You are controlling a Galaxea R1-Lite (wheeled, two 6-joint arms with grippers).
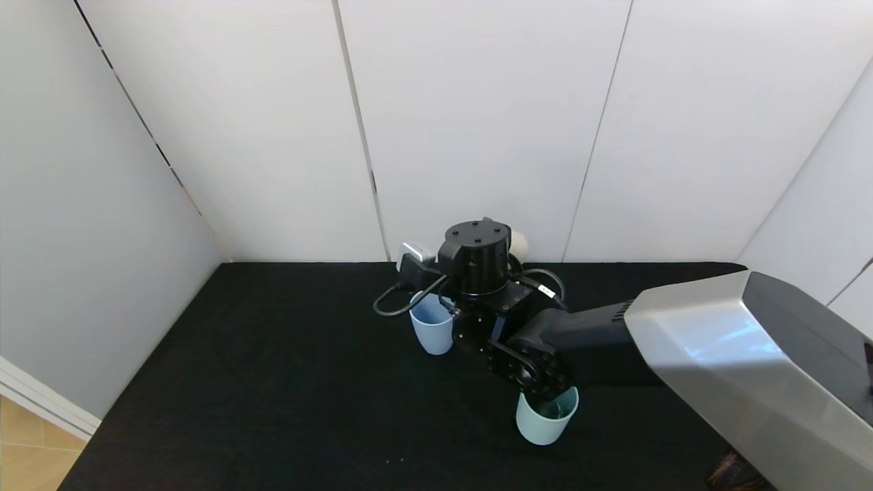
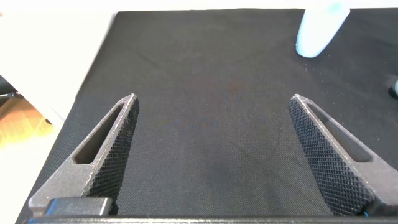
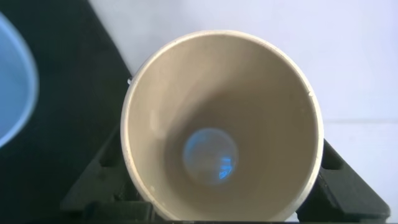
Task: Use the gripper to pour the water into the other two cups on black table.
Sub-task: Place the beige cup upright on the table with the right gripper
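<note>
My right gripper (image 3: 222, 186) is shut on the cream-beige cup (image 3: 221, 124), with a black finger on each side of it. The cup's mouth faces the wrist camera, and a faint bluish glint of water (image 3: 210, 155) lies at its bottom. In the head view my right arm's wrist (image 1: 477, 262) hides most of this cup (image 1: 520, 243). The periwinkle blue cup (image 1: 432, 331) stands just left of the wrist, and its rim (image 3: 12, 93) shows in the right wrist view. The mint-teal cup (image 1: 545, 416) stands nearer me on the black table (image 1: 273, 382). My left gripper (image 2: 214, 99) is open and empty over the table.
White wall panels (image 1: 477, 123) close off the table at the back and both sides. Cables (image 1: 392, 303) hang from the right wrist beside the blue cup. The blue cup also shows far off in the left wrist view (image 2: 320, 28). The table's left edge (image 1: 102, 423) drops to a wooden floor.
</note>
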